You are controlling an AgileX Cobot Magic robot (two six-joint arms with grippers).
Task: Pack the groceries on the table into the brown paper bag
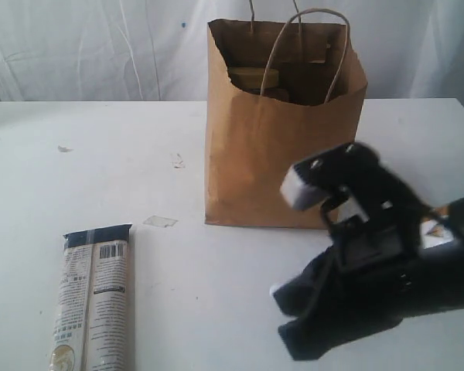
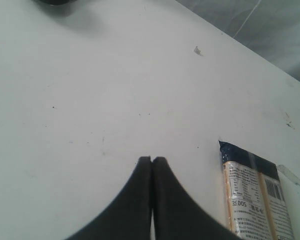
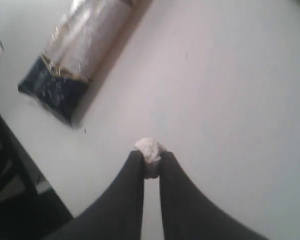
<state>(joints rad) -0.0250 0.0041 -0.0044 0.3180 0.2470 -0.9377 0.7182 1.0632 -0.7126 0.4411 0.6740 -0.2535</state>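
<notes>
We are looking at the brown paper bag standing upright and open toward the back middle of the table, its two loop handles sticking up. A yellowish item is showing inside near the rim, and we cannot tell what it is. The long printed packet is lying flat on the table, well apart from the bag and out in front of it to the left, with its dark end pointing toward the back. A scrap of clear tape is lying between packet and bag.

The left pincer is hanging over bare table with its two black fingers pressed together and nothing between them; the packet's dark end is lying just beside it.

The right arm is filling the near right of the exterior view. The right pincer is closing narrowly on a small white paper ball, pinching it at the fingertips above the table, with the packet lying well off to one side.
</notes>
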